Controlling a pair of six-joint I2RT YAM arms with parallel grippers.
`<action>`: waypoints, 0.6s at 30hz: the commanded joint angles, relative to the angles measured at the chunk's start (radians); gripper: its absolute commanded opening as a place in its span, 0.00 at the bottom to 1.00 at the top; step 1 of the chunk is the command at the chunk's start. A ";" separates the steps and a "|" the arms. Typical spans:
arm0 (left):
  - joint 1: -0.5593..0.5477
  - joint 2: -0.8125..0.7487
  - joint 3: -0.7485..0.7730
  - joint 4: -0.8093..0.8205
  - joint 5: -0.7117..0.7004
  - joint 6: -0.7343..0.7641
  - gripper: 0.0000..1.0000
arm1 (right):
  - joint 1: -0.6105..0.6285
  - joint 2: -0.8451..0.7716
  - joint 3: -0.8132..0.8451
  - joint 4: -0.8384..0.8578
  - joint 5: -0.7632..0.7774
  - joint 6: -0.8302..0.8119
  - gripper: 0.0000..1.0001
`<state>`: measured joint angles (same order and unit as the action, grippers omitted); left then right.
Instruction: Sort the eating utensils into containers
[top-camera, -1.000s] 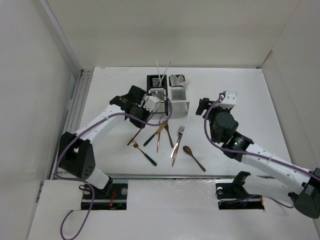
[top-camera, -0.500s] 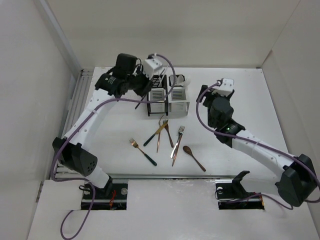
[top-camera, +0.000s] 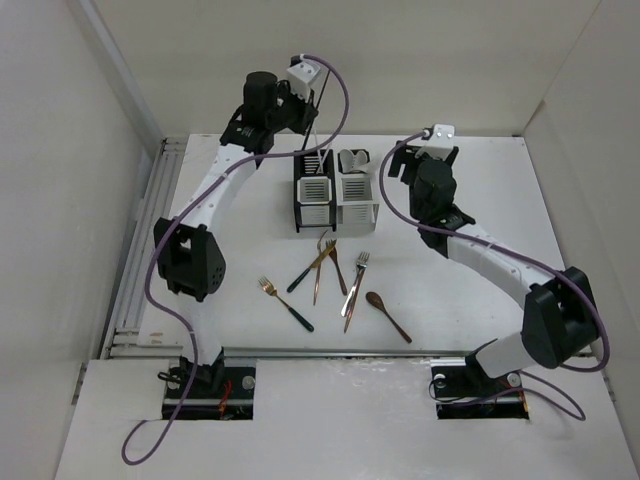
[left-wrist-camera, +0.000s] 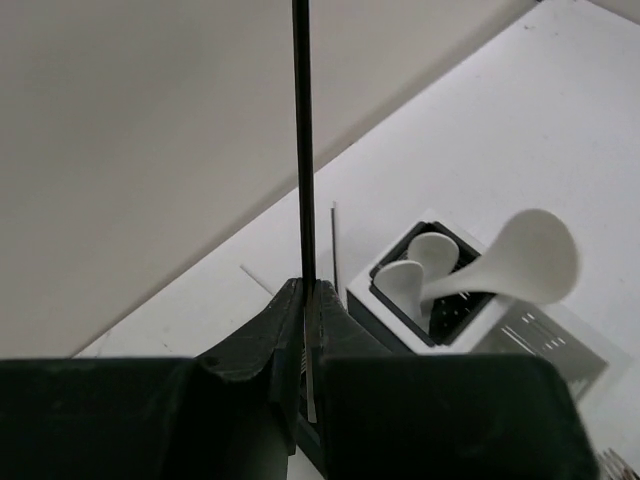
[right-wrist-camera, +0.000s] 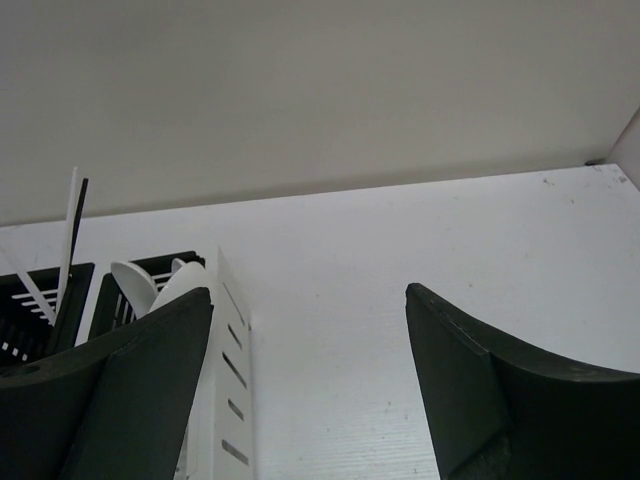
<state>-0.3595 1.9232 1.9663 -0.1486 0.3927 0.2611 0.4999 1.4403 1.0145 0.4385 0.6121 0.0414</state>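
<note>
My left gripper (top-camera: 303, 110) is raised high behind the black caddy (top-camera: 311, 190). It is shut on a thin black chopstick (left-wrist-camera: 303, 150) that stands upright between the jaws; its lower end is hidden. The white caddy (top-camera: 356, 196) joined to the black caddy's right side holds white soup spoons (left-wrist-camera: 528, 262). White chopsticks (right-wrist-camera: 70, 225) stand in the black caddy (right-wrist-camera: 40, 300). My right gripper (top-camera: 397, 170) is open and empty, just right of the white caddy (right-wrist-camera: 235, 370). Several utensils lie on the table: a dark-handled gold fork (top-camera: 286, 304), crossed gold pieces (top-camera: 322, 262), a fork (top-camera: 355, 282) and a copper spoon (top-camera: 386, 313).
White walls close in the table at the back and both sides. A slotted rail (top-camera: 150, 230) runs along the table's left edge. The loose utensils lie in front of the caddies, between the two arms.
My left arm rose from just left of the black caddy and swung back and up, carrying the black chopstick above the black caddy. My right gripper moved back toward the white caddy.
</note>
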 joint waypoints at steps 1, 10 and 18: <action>0.036 0.028 0.063 0.222 0.058 -0.118 0.00 | -0.015 0.023 0.079 0.065 -0.044 -0.031 0.83; 0.065 0.094 -0.041 0.336 0.078 -0.207 0.00 | -0.057 0.062 0.133 0.065 -0.089 -0.090 0.83; 0.065 0.094 -0.148 0.359 0.087 -0.267 0.00 | -0.057 0.049 0.111 0.065 -0.080 -0.090 0.83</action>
<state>-0.2943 2.0449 1.8515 0.1425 0.4530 0.0372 0.4446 1.4990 1.1046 0.4496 0.5385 -0.0380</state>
